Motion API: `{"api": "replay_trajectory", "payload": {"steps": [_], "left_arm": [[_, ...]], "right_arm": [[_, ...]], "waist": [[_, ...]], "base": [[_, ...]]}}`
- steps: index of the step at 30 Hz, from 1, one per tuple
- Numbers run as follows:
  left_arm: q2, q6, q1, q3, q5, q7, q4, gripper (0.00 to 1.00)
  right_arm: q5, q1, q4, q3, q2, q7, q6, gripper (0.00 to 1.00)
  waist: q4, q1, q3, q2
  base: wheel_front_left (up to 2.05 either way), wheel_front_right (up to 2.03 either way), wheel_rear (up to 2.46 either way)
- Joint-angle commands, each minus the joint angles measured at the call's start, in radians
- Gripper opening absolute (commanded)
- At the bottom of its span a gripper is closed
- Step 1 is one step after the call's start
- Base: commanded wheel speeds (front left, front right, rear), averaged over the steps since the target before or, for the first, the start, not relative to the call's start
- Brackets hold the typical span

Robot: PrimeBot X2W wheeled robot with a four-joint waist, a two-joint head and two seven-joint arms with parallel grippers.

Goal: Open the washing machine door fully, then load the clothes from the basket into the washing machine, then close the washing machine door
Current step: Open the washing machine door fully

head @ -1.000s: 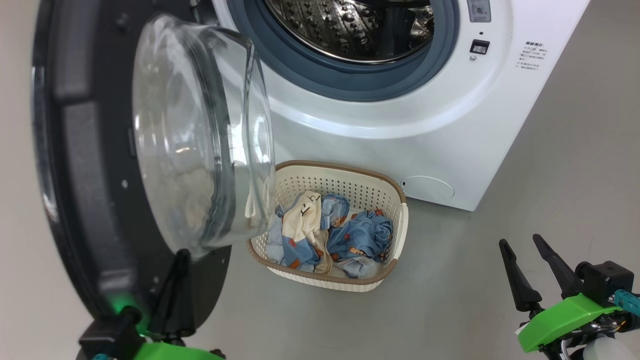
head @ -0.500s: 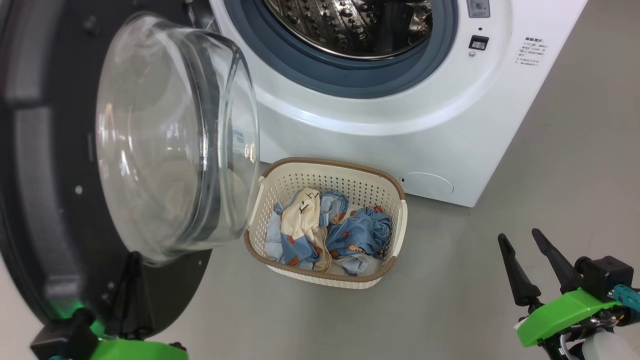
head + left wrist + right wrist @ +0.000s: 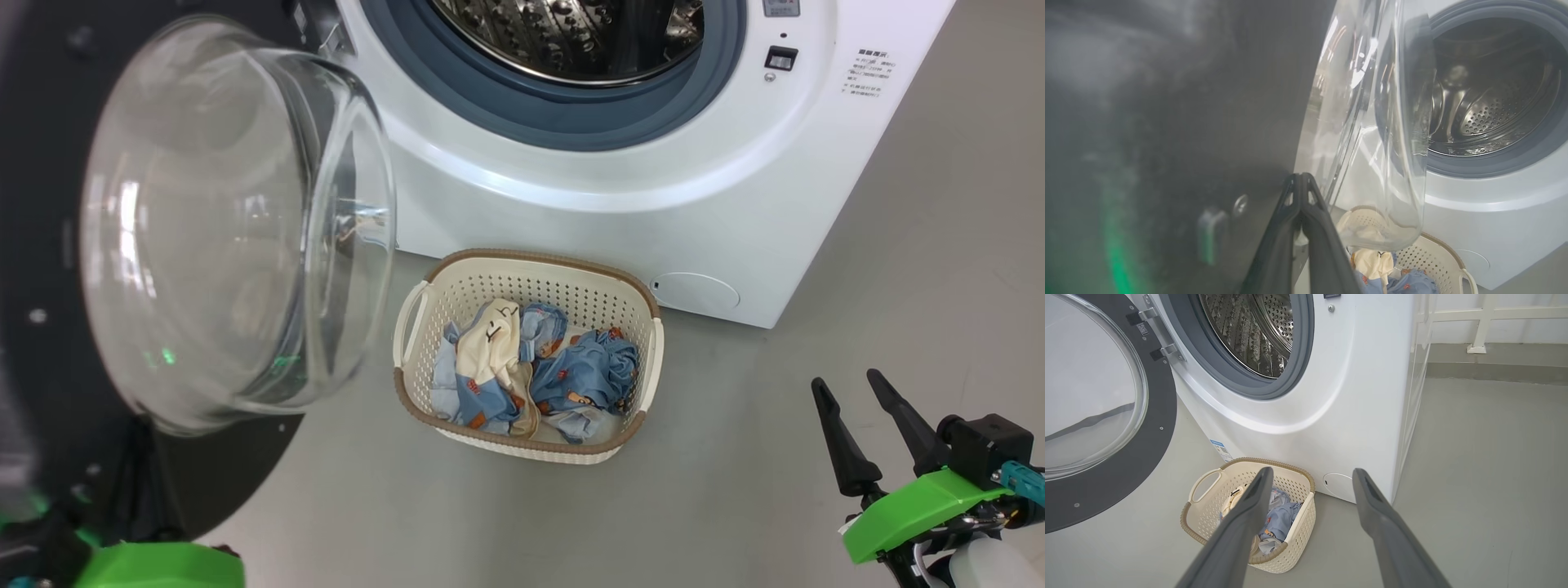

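Two grippers: left gripper [image 3: 1301, 178] and right gripper [image 3: 847, 382], each with long dark fingers on a green mount.
Machine: white front-loading washing machine [image 3: 620, 212] standing on the grey floor [image 3: 898, 286], its round opening uncovered.
Drum [image 3: 571, 33]: dimpled steel, ringed by a grey-blue gasket [image 3: 571, 122].
Door: washing machine door [image 3: 220, 229] swung out on the hinge brackets [image 3: 1163, 349] at the left side of the opening; the bulging clear glass bowl faces the head view, with a wide black rim around it.
Cap: round cap [image 3: 694, 291] at the lower right corner of the front panel.
Sticker: blue label sticker [image 3: 1221, 449] low on the front panel, just above the basket's far rim.
Container: basket [image 3: 531, 259], cream-white, perforated, brown rim band, two side handles; upright on the floor just before the washing machine, below the opening, to the right of the door's lower edge.
Contents: clothes [image 3: 531, 367] heaped inside the basket; light blue pieces with orange prints, and a cream-white garment [image 3: 490, 343] with a thin black drawing on top toward the left side.
Left gripper state: fingers pressed flat together, nothing between them; tips at the door's black inner face, just beside the base of the glass bowl; contact cannot be told.
Right gripper state: fingers spread wide, empty; over bare floor to the right of the basket, well apart from it.
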Motion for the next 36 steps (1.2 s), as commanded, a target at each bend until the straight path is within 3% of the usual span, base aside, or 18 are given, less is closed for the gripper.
{"api": "replay_trajectory", "payload": {"steps": [1, 16, 36], "left_arm": [[0.042, 0.01, -0.048, 0.074, -0.012, -0.01, 0.002, 0.0], [0.054, -0.003, -0.09, 0.202, -0.015, -0.014, 0.083, 0.0], [0.072, -0.064, -0.207, 0.366, 0.029, -0.014, 0.266, 0.0]], "right_arm": [[0.003, -0.028, -0.024, 0.025, -0.015, -0.012, 0.003, 1.0], [0.001, -0.035, -0.026, 0.019, -0.018, -0.012, 0.003, 1.0], [-0.001, -0.037, -0.028, 0.014, -0.029, -0.012, 0.003, 1.0]], "waist": [[-0.001, 0.0, 0.002, 0.0], [-0.001, 0.0, 0.019, 0.0], [-0.001, 0.0, 0.037, 0.0]], "base": [[0.0, 0.0, 0.0], [0.0, 0.0, 0.0], [0.0, 0.0, 0.0]]}}
